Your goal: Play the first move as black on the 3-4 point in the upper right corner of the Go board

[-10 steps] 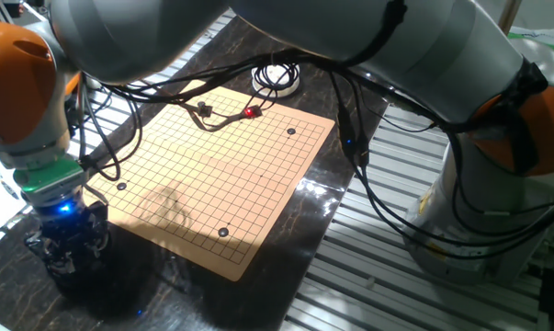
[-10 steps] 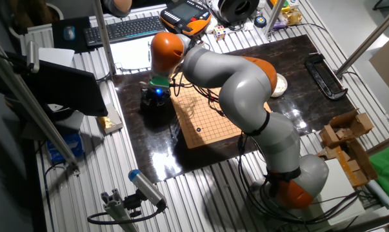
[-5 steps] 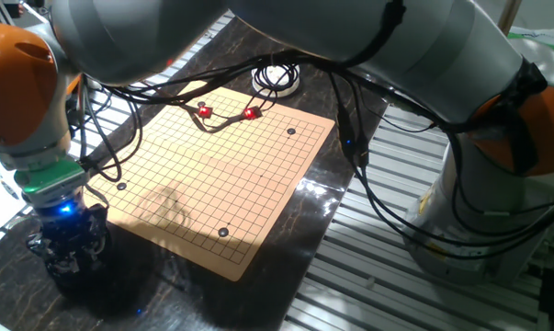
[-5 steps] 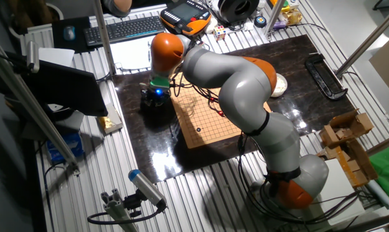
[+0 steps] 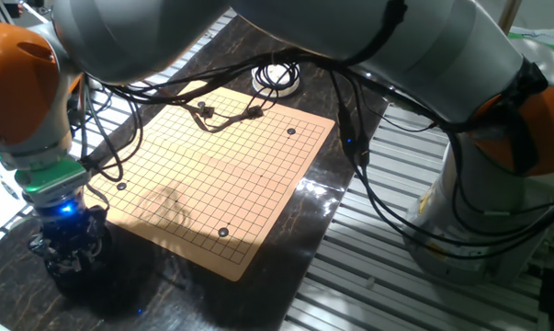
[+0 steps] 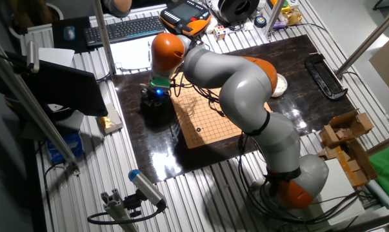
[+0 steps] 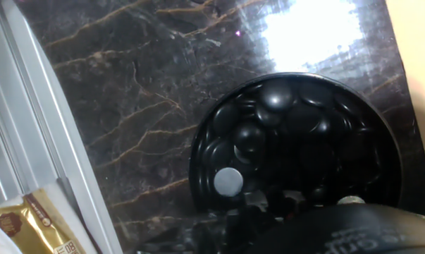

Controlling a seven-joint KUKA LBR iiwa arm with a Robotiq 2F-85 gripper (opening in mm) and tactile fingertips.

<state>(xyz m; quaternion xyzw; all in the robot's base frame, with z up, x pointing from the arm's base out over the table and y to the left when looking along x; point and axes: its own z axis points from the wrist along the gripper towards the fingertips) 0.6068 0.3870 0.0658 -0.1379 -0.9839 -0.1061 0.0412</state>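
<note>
Hand view alone shows the bowlful of black stones (image 7: pixel 251 141).

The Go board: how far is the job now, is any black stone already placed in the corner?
Done: the gripper sits at the bowl of black stones, beside the Go board. In hand: picking a stone; whether one is gripped cannot be told. Left: carrying it over and placing it. The board shows black stones near its corners.

Fixed views evenly lit, sharp. Arm (image 5: pixel 258 37) casts soft shadow on board (image 5: pixel 221 175). Hand view dim, strong white glare on dark table (image 7: pixel 311 32); bottom edge blurred, bowl (image 7: pixel 297 155) of stones reflects highlights.
</note>
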